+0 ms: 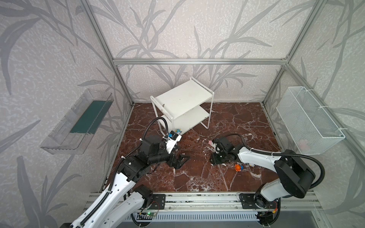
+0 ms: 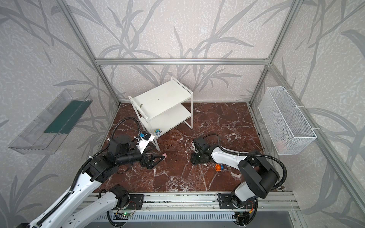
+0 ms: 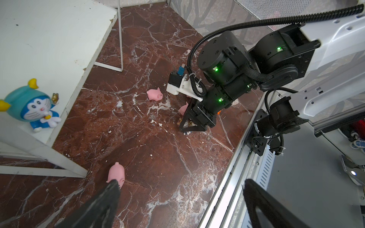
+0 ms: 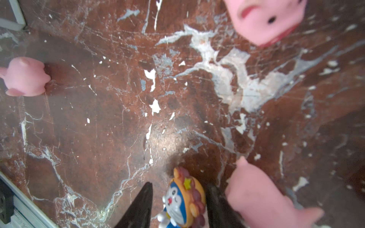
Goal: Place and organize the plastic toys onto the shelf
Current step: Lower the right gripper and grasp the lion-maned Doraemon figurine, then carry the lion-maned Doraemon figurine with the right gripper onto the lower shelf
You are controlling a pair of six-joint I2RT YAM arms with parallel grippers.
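The white shelf (image 1: 183,96) (image 2: 162,96) stands at the back, with a blue cartoon figurine (image 1: 178,131) (image 3: 33,106) on its lower board's front corner. My left gripper (image 3: 181,183) (image 2: 158,159) is wide open high over the floor. A pink pig (image 3: 116,175) (image 2: 164,155) lies well below its fingertips. My right gripper (image 4: 179,185) points down at the floor with a lion-maned figurine (image 4: 185,199) between its fingers. One finger touches the figurine and a small gap shows at the other. Pigs (image 4: 262,197) (image 4: 25,78) (image 4: 264,17) lie around it. An orange spiky figurine (image 1: 238,167) lies beside the right arm.
A clear bin (image 1: 79,122) hangs on the left wall. A white mesh basket (image 1: 310,120) hangs on the right wall with something pink inside. An aluminium rail (image 1: 197,201) borders the front of the marble floor. The shelf's thin legs (image 3: 120,39) stand near the left arm.
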